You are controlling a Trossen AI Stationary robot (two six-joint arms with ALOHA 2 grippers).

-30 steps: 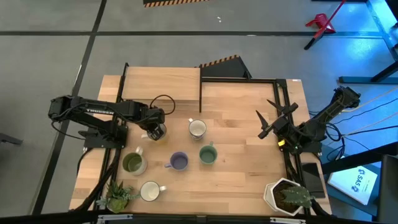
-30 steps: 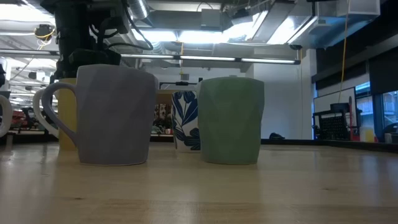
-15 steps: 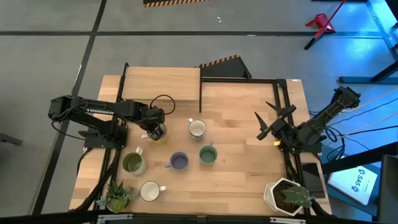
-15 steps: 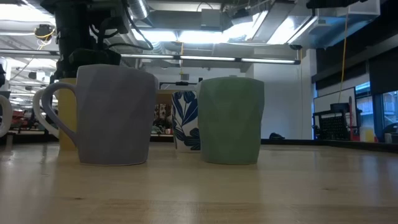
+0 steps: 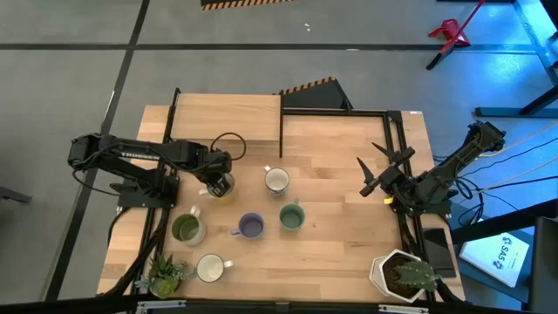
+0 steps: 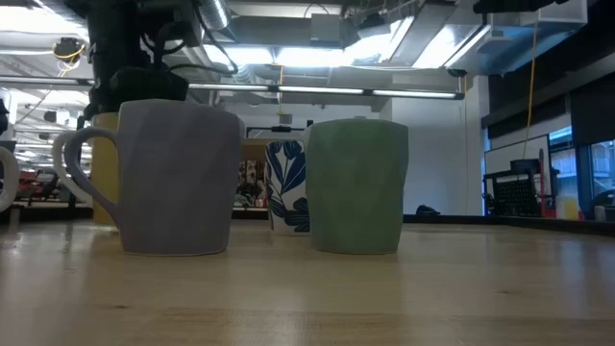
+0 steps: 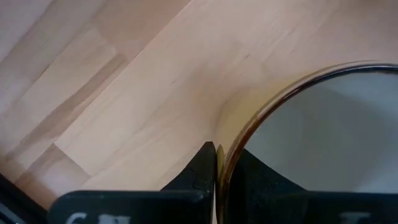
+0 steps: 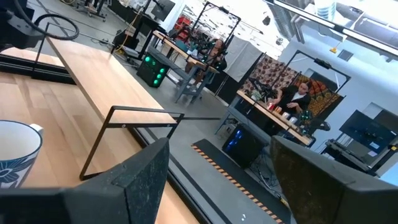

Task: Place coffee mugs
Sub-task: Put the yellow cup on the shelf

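Left tool (image 5: 221, 185) pinches the pale yellow mug's (image 7: 311, 143) rim.

A light wooden table (image 5: 331, 157) carries six mugs — a pale yellow mug (image 5: 220, 184) on the left side, a white patterned mug (image 5: 276, 180) near the middle, a purple-blue mug (image 5: 251, 227) just beside a sage green mug (image 5: 290, 216), an olive green mug (image 5: 187, 228) and a cream mug (image 5: 210, 268) — plus a small leafy plant (image 5: 164, 275) and a white plant pot (image 5: 399, 275) at the near corners.

Six upright mugs (image 5: 251, 226) clustered mid-table, pale yellow mug (image 5: 219, 184) gripped at its rim, others free
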